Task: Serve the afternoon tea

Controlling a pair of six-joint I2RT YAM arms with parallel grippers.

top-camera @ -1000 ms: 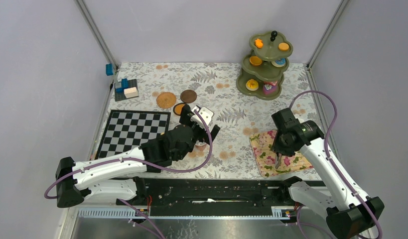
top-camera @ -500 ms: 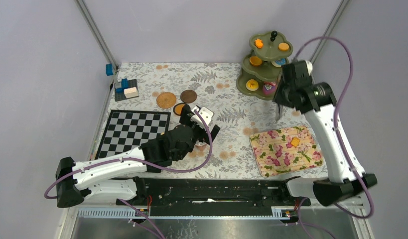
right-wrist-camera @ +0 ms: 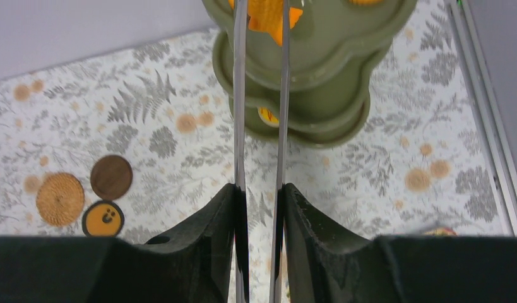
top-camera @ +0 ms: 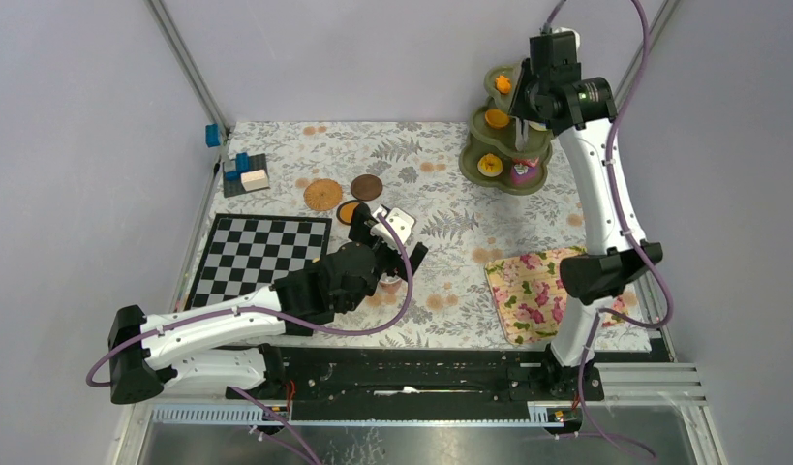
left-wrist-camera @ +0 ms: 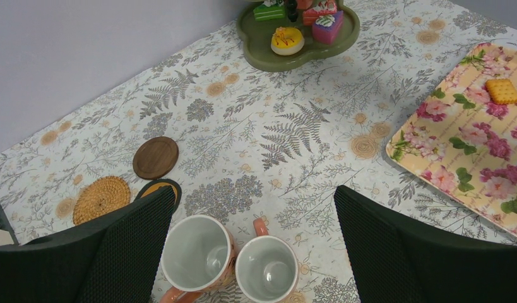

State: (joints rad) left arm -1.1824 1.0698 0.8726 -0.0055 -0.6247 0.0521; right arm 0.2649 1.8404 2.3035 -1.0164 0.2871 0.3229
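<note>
R end effector (right-wrist-camera: 262, 19) narrowly apart over upright stand (right-wrist-camera: 344, 57) top tier; L end effector (left-wrist-camera: 255, 194) wide apart above mugs (left-wrist-camera: 197, 252).

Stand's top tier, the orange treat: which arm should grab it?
Right. The right claw is at the stand's top tier, the orange treat framed between its fingers. The left claw hangs open over two mugs, far from the stand.
</note>
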